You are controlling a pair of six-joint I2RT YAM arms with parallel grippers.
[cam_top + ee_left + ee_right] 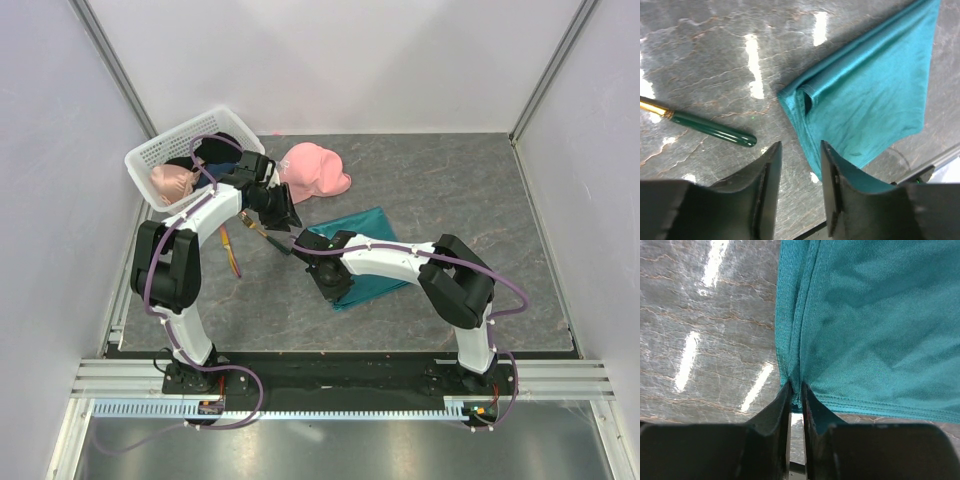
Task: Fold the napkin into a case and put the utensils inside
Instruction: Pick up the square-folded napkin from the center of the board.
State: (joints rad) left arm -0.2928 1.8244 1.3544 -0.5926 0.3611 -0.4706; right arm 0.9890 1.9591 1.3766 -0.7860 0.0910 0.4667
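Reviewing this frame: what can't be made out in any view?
- Fork head: left wrist view, cut off by the left edge.
- Napkin middle: top view, under the right arm.
- Purple-and-orange utensil: top view, too small to identify.
- Basket contents: top view, partly under the left arm.

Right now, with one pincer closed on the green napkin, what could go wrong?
The right pincer grips only the very edge of the napkin, so the cloth may slip out when pulled. The open left pincer hangs close to the fork; a careless move could push it away.
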